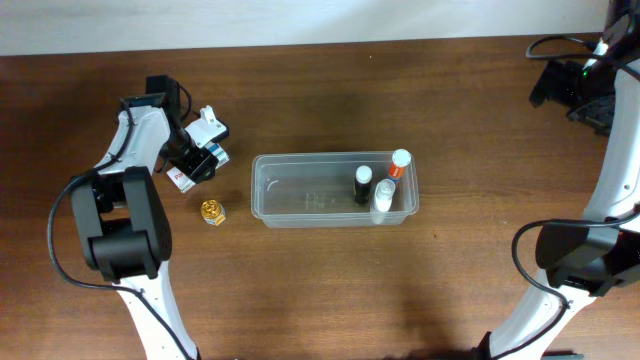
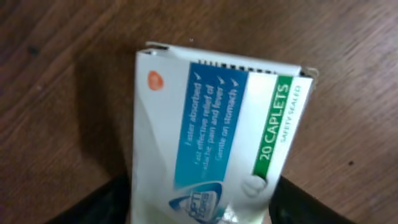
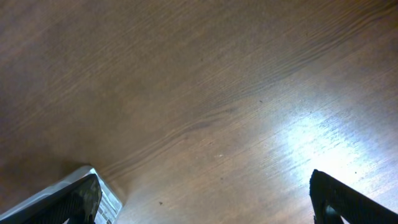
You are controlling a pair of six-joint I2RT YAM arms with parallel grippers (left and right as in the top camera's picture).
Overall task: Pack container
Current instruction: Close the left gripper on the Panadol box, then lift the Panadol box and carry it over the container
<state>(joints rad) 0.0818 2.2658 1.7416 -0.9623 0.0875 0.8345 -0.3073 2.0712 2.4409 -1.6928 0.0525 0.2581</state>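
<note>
The container (image 1: 300, 205) is a clear shallow tub at the table's centre. At its right end stand a black bottle with a white cap (image 1: 362, 186), an orange bottle with a white cap (image 1: 399, 163) and a pale bottle (image 1: 383, 203). My left gripper (image 1: 198, 160) is left of the tub and closing on a white and blue caplet box (image 1: 184, 177). In the left wrist view the box (image 2: 211, 118) fills the frame between the dark fingers (image 2: 199, 208). My right gripper (image 1: 562, 85) is at the far right back, open and empty (image 3: 205, 199).
A small gold jar (image 1: 212, 212) sits on the wood between my left gripper and the tub's left end. The table's back edge meets a white wall. Black cables hang by the right arm at the top right.
</note>
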